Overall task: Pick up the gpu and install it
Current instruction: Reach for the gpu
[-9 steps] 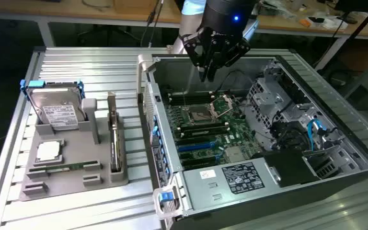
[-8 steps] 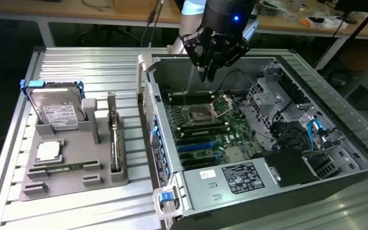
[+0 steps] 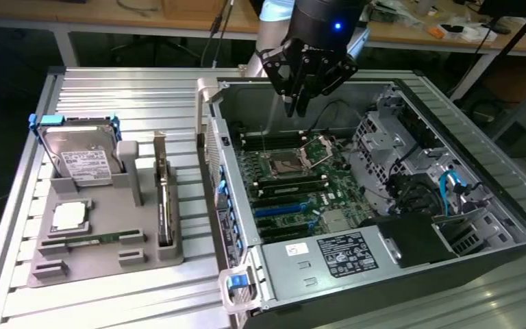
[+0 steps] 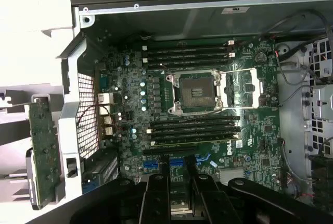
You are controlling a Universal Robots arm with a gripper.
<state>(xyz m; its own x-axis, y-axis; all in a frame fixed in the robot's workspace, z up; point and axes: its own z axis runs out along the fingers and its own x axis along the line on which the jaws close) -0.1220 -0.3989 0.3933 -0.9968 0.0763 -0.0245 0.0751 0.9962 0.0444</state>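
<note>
The gpu [image 3: 162, 202] stands on edge in a slot of the grey holder [image 3: 107, 264] at the exterior view's left, with nothing touching it. In the wrist view the gpu [image 4: 44, 148] shows its circuit-board side beside the case wall. My gripper [image 3: 300, 108] hangs over the back of the open computer case [image 3: 216, 147], above the motherboard [image 3: 290, 185] and well apart from the gpu. In the wrist view the gripper [image 4: 177, 171] is open by a narrow gap and holds nothing. A blue expansion slot shows behind its fingers [image 4: 155, 193].
The holder also carries a silver hard drive [image 3: 85, 159] in a blue frame, a processor [image 3: 68, 217] and a green memory stick [image 3: 98, 239]. Inside the case are the open processor socket [image 4: 195, 91], drive cages [image 3: 400, 140], cables and a power supply [image 3: 336, 257].
</note>
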